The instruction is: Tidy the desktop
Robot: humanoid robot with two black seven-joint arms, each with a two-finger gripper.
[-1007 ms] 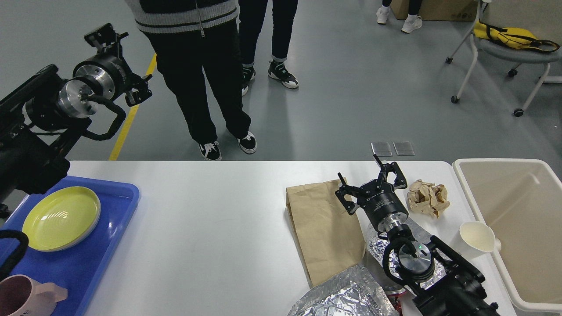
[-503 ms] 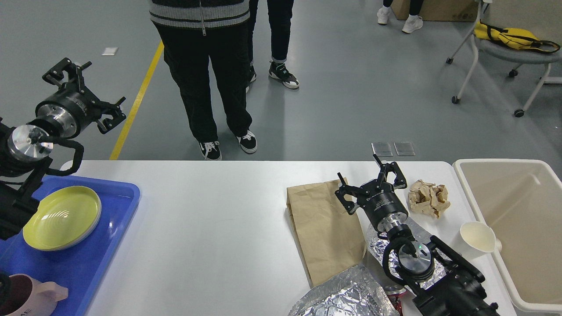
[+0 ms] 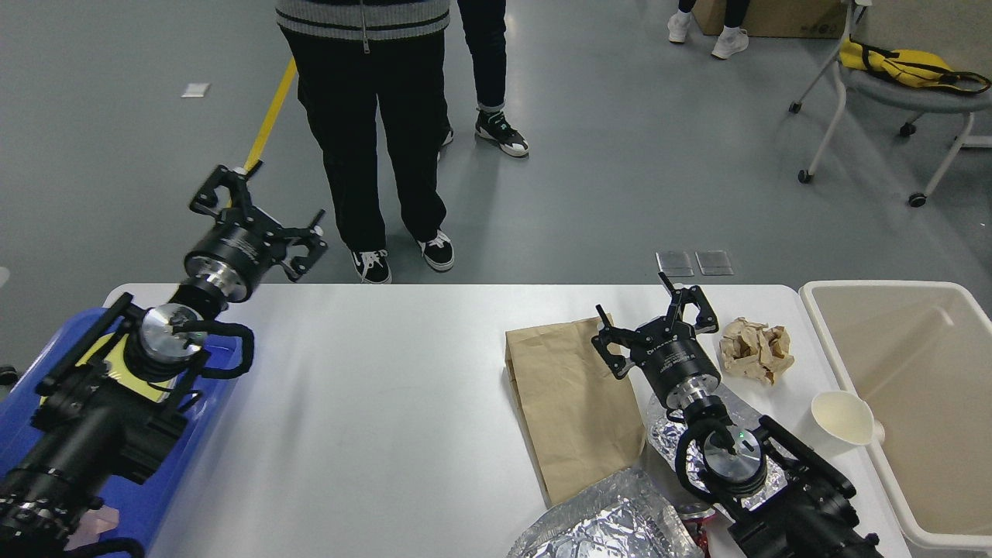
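The desktop (image 3: 372, 403) fills the lower part of the head view, its far edge running across the middle. Since the earlier frames the left arm has swung in from the far left and now lies over the blue tray (image 3: 31, 364) at the left edge, hiding most of the yellow plate (image 3: 116, 353); the left gripper (image 3: 260, 213) hangs past the far-left corner, fingers spread wide, holding nothing. The right arm has not moved: the right gripper (image 3: 659, 314) sits over the far right part, fingers apart and empty, between the brown paper bag (image 3: 562, 403) and the crumpled paper ball (image 3: 756, 349).

A beige bin (image 3: 907, 387) stands at the right edge, a white mug (image 3: 845, 418) just beside it. Foil sheets (image 3: 604, 523) lie at the near edge, partly under the right arm. People's legs (image 3: 380, 132) stand beyond the far edge.
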